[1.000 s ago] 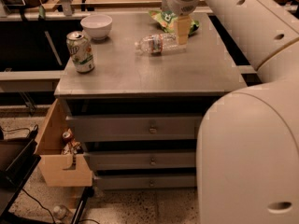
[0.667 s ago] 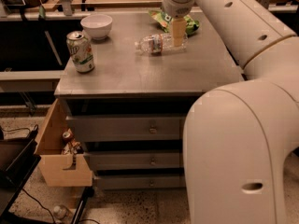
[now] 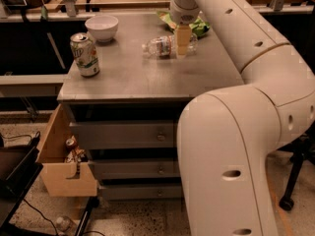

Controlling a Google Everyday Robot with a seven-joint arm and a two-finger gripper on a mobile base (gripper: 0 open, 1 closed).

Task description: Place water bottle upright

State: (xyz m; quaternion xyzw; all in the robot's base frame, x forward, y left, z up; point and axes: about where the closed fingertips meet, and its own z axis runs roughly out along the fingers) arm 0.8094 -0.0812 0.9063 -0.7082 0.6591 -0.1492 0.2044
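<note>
The water bottle (image 3: 160, 46) lies on its side on the grey cabinet top (image 3: 133, 73), white cap pointing left, pale label with reddish marks around its middle. My gripper (image 3: 182, 45) hangs from the big white arm and sits over the bottle's right end, its pale finger (image 3: 182, 38) pointing down in front of the bottle. The bottle's base end shows just to the right of the finger.
A green-and-white soda can (image 3: 84, 54) stands at the front left of the top. A white bowl (image 3: 102, 27) sits behind it. A green snack bag (image 3: 199, 27) lies behind the gripper. An open cardboard box holding small items stands at lower left.
The gripper has moved left and down, from over the snack bag to the bottle's right end. The bottle, can and bowl have not moved.
</note>
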